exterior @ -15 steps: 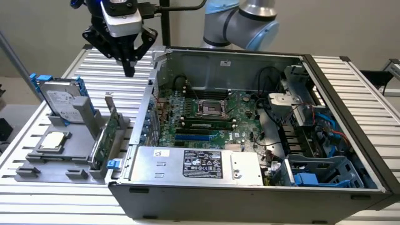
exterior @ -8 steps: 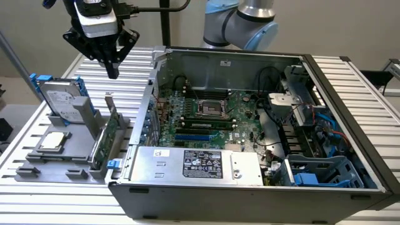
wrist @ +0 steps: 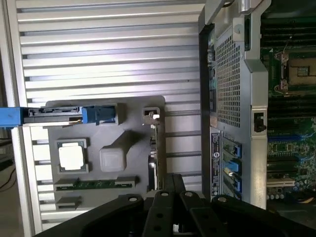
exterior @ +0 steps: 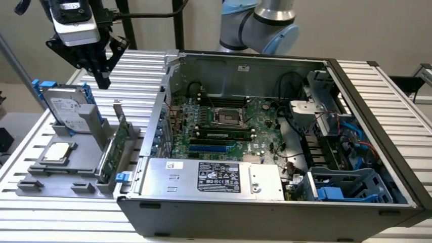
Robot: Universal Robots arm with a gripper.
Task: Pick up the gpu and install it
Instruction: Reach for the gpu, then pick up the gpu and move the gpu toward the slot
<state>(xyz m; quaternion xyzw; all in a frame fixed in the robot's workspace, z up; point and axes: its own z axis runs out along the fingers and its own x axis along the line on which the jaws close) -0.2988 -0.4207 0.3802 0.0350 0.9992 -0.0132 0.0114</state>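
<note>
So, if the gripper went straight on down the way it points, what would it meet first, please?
Probably the green card standing on edge in the grey tray; the wrist view puts the gripper over its top edge. Depth is unclear, so it may just miss to one side.

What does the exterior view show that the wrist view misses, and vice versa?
Exterior view adds: the silver labelled power supply box and blue plastic drive cage inside the open grey computer case. Wrist view adds: the case's perforated metal rear panel. Both share: the thin green gpu card standing in the grey tray, the square silver CPU chip, and the shut black gripper above the tray.
</note>
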